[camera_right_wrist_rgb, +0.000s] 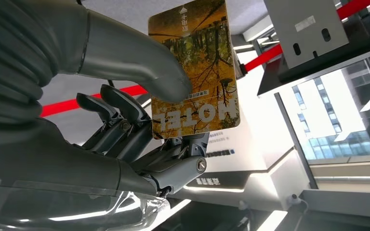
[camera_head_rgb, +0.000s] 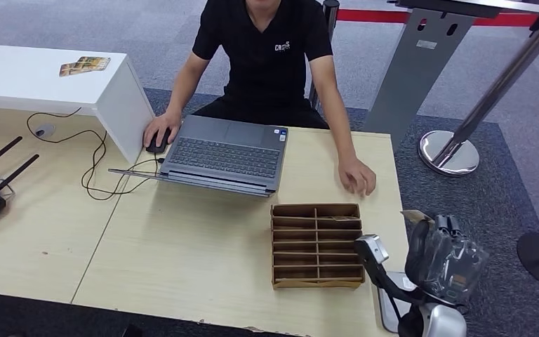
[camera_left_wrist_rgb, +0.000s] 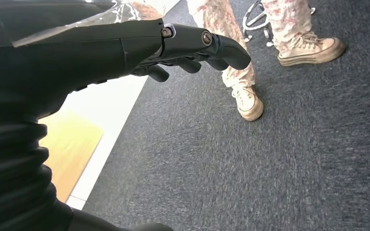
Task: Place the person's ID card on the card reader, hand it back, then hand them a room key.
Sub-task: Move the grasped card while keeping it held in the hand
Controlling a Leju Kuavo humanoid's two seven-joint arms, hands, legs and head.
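My right hand [camera_head_rgb: 446, 260] hangs over the table's right front corner, beside the cardboard box. It pinches a room key card [camera_right_wrist_rgb: 197, 72], yellow-brown with "HOTEL" printed on it, between the thumb [camera_right_wrist_rgb: 130, 55] and the darker fingers [camera_right_wrist_rgb: 125, 125]. In the head view a corner of this card [camera_head_rgb: 415, 216] sticks up above the hand. A pale flat device [camera_head_rgb: 391, 309], perhaps the card reader, lies partly hidden under my right arm. The person's hand [camera_head_rgb: 358, 177] rests on the table just beyond the box. My left hand [camera_left_wrist_rgb: 125, 53] hangs over grey carpet with its fingers stretched out, holding nothing.
A cardboard divider box [camera_head_rgb: 316, 244] with several slots sits at the front right of the wooden table [camera_head_rgb: 182, 260]. An open laptop [camera_head_rgb: 224, 154] and mouse [camera_head_rgb: 157, 144] lie before the seated person. Loose cards [camera_head_rgb: 84, 65] rest on a white counter. A second person's sneakers [camera_left_wrist_rgb: 250, 103] stand near my left hand.
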